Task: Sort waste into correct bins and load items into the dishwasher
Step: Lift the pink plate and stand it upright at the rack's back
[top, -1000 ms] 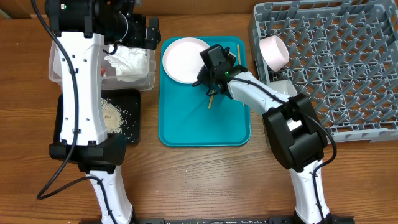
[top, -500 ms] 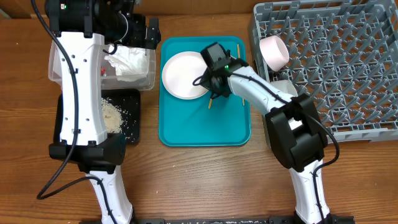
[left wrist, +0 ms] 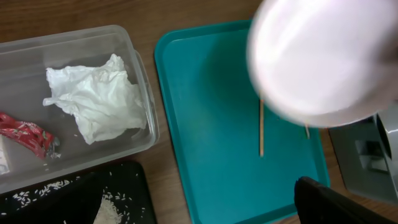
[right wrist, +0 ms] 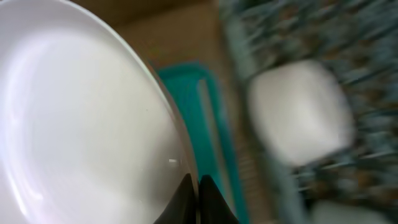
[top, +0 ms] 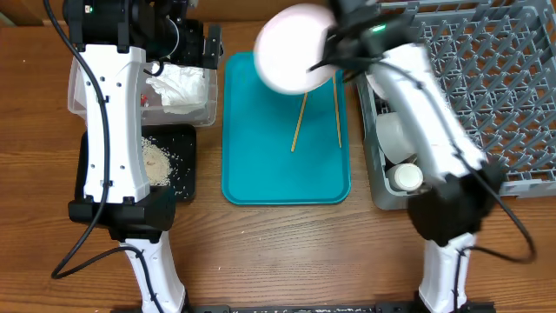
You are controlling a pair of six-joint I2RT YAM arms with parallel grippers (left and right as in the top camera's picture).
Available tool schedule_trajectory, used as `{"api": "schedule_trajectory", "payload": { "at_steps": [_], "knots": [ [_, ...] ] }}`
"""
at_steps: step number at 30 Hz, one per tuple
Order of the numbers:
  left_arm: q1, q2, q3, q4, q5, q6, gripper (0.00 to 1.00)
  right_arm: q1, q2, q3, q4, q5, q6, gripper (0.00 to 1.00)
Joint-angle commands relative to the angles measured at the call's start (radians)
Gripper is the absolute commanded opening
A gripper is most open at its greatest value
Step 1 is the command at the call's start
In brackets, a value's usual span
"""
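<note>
Right jaws are pinching the white plate by its rim. It's a thin grip, with the disc hanging out to one side of them. You're carrying it in the air and the wrist view is blurring, so be going slow. Beneath the jaws the two chopsticks are lying on the teal tray. Just beyond the jaws is the dish rack. Be tipping the plate on edge and lowering it between peg rows, clear of the white dishes sitting in its corner. Left jaws are hovering far off by the clear tub; can't tell if spread.

Wooden table bears tub, black tray, teal tray, apparently grey rack.
</note>
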Motion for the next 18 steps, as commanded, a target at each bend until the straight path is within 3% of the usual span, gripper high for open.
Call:
{"api": "schedule_trajectory", "payload": {
  "at_steps": [1, 6, 10, 18],
  "knots": [
    [-0.009, -0.018, 0.013, 0.004, -0.005, -0.009, 1.0, -0.082, -0.124, 0.063, -0.041, 0.289, -0.136, 0.04],
    [-0.01, -0.018, 0.013, 0.004, -0.005, -0.009, 1.0, -0.167, -0.156, 0.063, -0.045, 0.536, -0.406, 0.04],
    [-0.009, -0.018, 0.013, 0.004, -0.005, -0.009, 1.0, -0.229, -0.146, 0.04, -0.034, 0.564, -0.604, 0.04],
    [-0.01, -0.018, 0.013, 0.004, -0.005, -0.009, 1.0, -0.339, -0.058, 0.036, -0.013, 0.56, -0.639, 0.04]
  ]
}}
